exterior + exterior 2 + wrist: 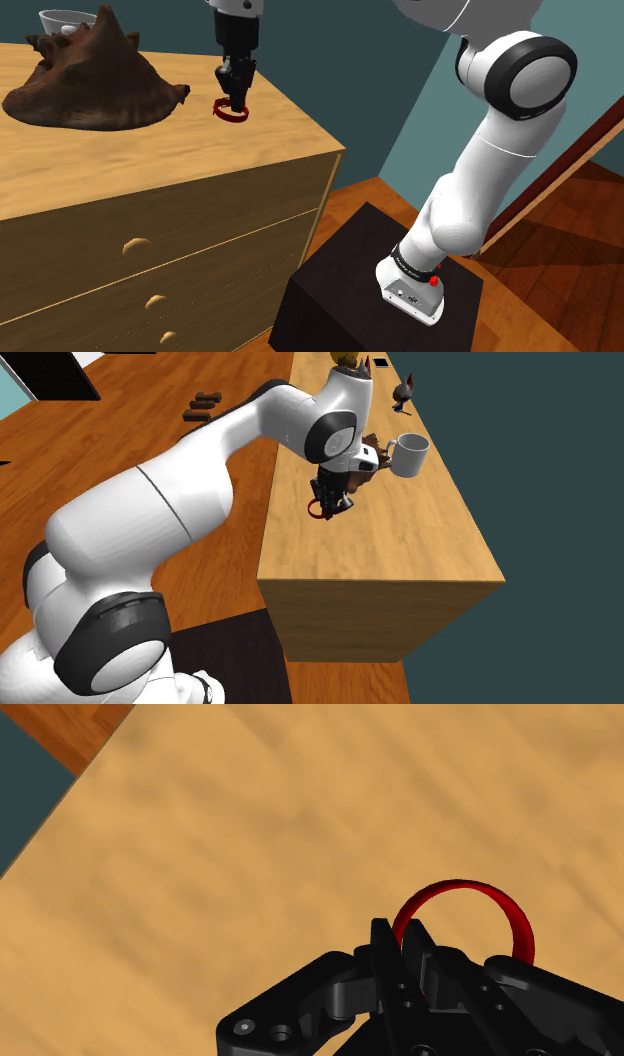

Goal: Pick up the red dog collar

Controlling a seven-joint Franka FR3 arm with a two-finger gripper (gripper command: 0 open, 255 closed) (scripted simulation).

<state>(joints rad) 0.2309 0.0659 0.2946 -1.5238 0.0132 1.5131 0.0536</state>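
I log a light wooden dresser (280, 150) across the shoulder view's left half, with curved pulls (135, 244) on its drawer fronts at lower left. A large brown spiked shell (90, 85) lies on its top at upper left, with a pale bowl (68, 20) just behind it. In the second exterior view a white mug (408, 454) sits on the top, right of centre. Dark sticks (203, 404) lie on the plank floor (130, 422), upper left.

1 collar (231, 112), 1 shell (85, 85), 1 mug (408, 454), 3 drwr handles (134, 244).
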